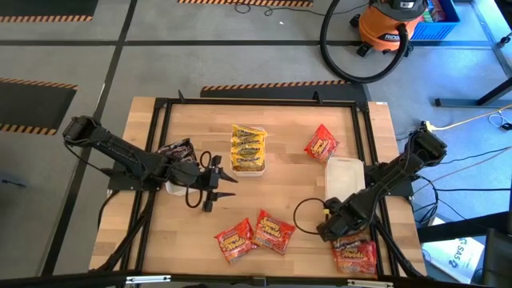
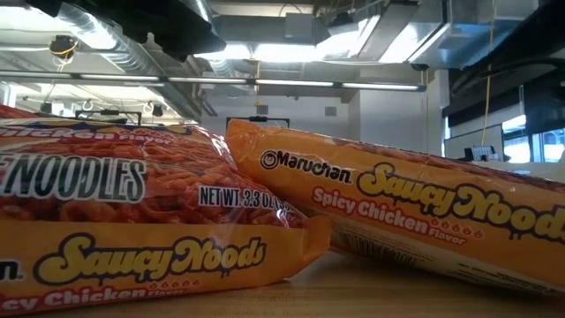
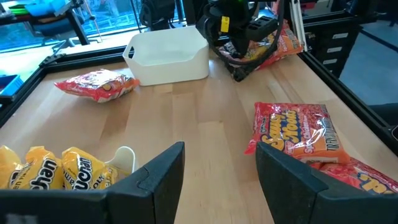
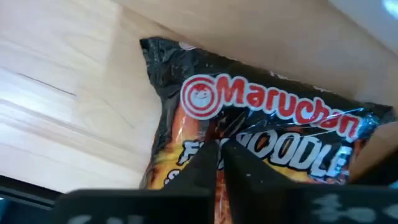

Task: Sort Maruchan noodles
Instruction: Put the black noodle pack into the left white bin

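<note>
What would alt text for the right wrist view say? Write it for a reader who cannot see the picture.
The right hand, its two dark fingers shut, pinches a black Maruchan noodle packet with a red logo and orange flame print. The crinkly packet lies on the light wooden table.

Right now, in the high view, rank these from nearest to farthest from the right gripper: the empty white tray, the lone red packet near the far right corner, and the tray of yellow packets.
1. Empty white tray, just beyond the right gripper, on the right side.
2. Lone red packet, past that tray, toward the far right.
3. Tray of yellow packets, table's middle, nearer the left arm.
</note>
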Controlling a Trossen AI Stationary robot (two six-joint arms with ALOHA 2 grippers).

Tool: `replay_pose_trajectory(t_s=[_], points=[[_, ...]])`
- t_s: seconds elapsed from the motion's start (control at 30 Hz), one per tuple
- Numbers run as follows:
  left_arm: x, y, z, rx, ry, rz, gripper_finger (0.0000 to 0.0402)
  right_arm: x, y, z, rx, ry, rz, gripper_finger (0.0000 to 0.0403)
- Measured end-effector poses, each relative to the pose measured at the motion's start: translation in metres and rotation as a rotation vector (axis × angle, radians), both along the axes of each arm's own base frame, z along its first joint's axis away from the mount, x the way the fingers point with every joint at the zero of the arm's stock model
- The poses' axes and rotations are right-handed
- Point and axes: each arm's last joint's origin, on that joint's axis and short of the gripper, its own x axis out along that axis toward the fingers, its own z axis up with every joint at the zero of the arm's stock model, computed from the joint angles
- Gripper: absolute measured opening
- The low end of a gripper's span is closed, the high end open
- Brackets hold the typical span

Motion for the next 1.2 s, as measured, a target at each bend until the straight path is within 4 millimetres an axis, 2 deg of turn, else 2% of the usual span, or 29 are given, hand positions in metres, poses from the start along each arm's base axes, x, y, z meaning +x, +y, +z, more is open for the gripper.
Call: replay_pose_trajectory(t_s=[0.17, 0.43, 0.7, 1.0, 1.2], points=[[0.000, 0.000, 0.000, 0.000, 0.000, 0.000, 0.0190, 0.002, 0.001, 0.000, -0.017, -0.054, 0.022, 0.0001], [0.000, 0.000, 0.000, 0.000, 0.000, 0.000, 0.0190, 0.027, -0.003, 0.004, -0.091, -0.344, 0.018, 0.0002], [0.000, 0.000, 0.000, 0.000, 0.000, 0.000, 0.0190, 0.054, -0.031, 0.007, -0.271, -0.522, 0.010, 0.0002], [0.000, 0.000, 0.000, 0.000, 0.000, 0.000, 0.0190, 0.079, -0.069, 0.011, -0.388, -0.605, 0.082, 0.0003], [0.000, 0.000, 0.000, 0.000, 0.000, 0.000, 0.0190, 0.089, -0.090, 0.013, -0.433, -0.628, 0.109, 0.0003]])
